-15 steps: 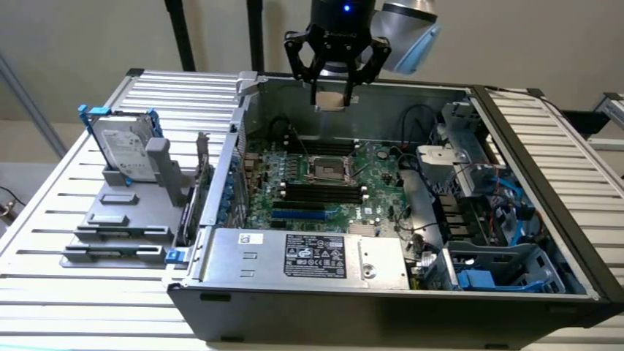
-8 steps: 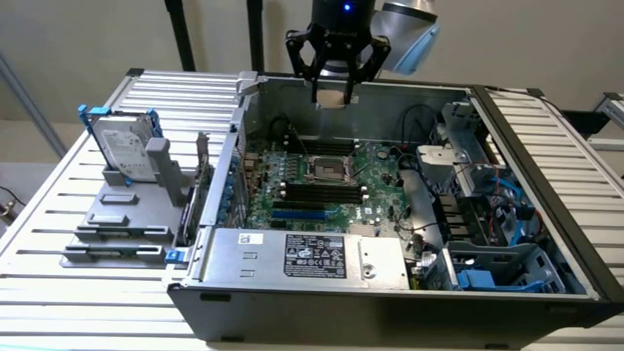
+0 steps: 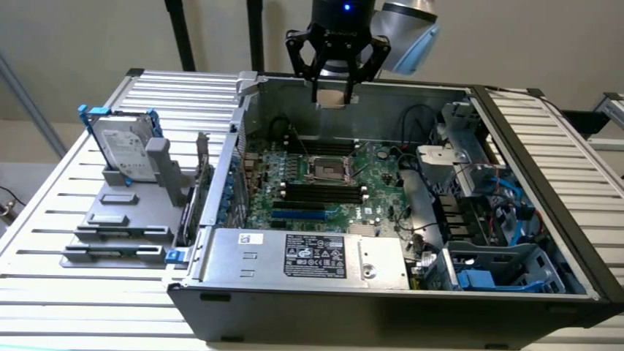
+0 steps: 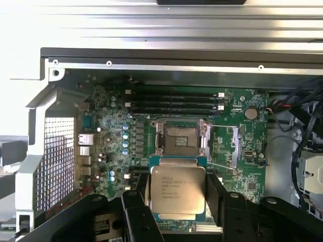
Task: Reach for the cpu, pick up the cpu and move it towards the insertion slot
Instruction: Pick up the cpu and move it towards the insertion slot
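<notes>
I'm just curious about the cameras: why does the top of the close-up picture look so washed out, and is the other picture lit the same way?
In the wrist view, the ribbed table above the case blows out to near white, while the cpu in the gripper catches soft glare yet keeps faint print. In the exterior view, light is even: the motherboard sits in the case's shade, and the insertion slot stays readable.

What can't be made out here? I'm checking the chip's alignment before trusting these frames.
- Underside of the cpu: faces away in the wrist view.
- The cpu's left and right edges: covered by the gripper fingers in the wrist view.
- Pins in the insertion slot: too small in either view.
- Print on the cpu: blurred.
- Height of the cpu above the insertion slot: neither view settles it.
</notes>
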Tool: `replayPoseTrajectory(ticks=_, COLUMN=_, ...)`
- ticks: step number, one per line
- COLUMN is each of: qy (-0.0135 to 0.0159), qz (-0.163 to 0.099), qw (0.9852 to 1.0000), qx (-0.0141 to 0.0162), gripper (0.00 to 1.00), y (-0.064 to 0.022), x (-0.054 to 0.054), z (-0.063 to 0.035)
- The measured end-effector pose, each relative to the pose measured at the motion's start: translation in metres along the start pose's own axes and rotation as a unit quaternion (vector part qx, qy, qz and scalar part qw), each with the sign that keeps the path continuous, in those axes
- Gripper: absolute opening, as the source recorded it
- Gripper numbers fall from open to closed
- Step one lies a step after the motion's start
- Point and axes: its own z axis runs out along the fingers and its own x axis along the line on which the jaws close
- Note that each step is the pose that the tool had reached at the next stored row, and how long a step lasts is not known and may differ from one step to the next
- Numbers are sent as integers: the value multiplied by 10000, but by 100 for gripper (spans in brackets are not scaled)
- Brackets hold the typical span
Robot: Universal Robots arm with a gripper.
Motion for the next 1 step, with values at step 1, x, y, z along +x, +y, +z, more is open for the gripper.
replayPoseTrajectory(ticks=1, qy=0, qz=0, qw=10000, qx=0, gripper=55, y=0, x=0, z=0)
